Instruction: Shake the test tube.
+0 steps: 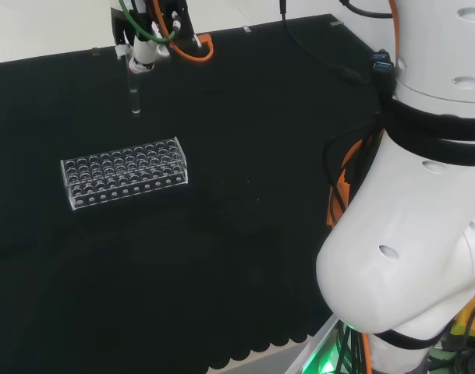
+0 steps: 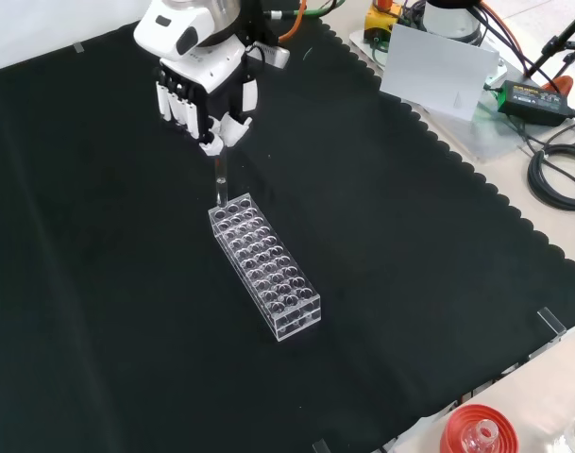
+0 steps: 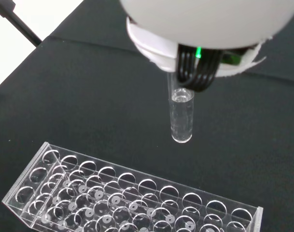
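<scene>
Your clear glass test tube (image 1: 134, 95) hangs upright in the air, its upper end pinched in the curled fingers of the black and white robot hand (image 2: 205, 102), its rounded bottom free above the black cloth (image 2: 98, 283). In the wrist view the tube points straight down past the palm, and you can see that it holds clear liquid.

To shake it well, keep the pinch as it is and let the wrist do the work: short, quick swings to either side, with the tube's mouth kept uppermost so nothing can spill. Judge the swing by the tube's free end, since that part travels farthest.

Mind what sits below. The clear plastic test tube rack (image 2: 264, 278) lies on the cloth near the tube; in the front view its far end sits just under the tube's tip, though the head view shows open space between them. A little more height before you begin would be prudent.

Room is generous otherwise. The cloth is bare all round the rack, and its scalloped edge lies well apart from the hand. In the front view, the red ribbed ring stand (image 2: 481, 432) sits well off at the lower edge, beyond the cloth.
</scene>
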Motion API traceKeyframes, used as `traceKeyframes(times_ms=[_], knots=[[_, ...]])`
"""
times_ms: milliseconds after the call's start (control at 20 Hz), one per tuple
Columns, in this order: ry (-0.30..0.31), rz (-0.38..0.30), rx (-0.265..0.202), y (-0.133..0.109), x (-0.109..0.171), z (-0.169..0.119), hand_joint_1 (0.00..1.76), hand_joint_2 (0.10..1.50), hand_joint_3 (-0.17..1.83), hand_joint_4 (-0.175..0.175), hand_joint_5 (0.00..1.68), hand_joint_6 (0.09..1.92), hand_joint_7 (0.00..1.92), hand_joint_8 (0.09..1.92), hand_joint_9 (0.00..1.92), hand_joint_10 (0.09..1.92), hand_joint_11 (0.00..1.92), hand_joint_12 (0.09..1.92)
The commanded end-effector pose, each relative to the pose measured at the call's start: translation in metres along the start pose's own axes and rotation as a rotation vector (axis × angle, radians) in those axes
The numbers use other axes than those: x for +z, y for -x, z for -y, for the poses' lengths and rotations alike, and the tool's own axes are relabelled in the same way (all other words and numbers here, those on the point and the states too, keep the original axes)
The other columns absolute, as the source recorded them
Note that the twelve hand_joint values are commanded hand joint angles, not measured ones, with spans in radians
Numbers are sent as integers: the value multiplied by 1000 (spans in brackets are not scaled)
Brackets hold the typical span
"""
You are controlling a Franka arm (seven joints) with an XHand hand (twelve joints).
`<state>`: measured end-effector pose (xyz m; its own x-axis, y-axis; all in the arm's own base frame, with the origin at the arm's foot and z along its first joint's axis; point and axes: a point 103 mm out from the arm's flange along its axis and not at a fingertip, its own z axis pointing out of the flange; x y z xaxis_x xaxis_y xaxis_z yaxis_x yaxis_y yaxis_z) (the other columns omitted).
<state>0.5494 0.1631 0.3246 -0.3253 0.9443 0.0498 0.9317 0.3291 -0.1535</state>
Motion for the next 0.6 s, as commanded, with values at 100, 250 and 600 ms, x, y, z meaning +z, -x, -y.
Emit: traceKeyframes(times_ms=[100,250,600], knots=[[4,3,17,1,-12,9,1448,471,866,-175,1377,529,1529,545,1379,413,1161,1019],[9,-5,27,0,-16,8,1448,471,866,-175,1378,528,1530,544,1380,412,1161,1018],[5,-109,-90,-60,-23,0,1448,469,867,-175,1380,525,1531,542,1382,409,1161,1018]])
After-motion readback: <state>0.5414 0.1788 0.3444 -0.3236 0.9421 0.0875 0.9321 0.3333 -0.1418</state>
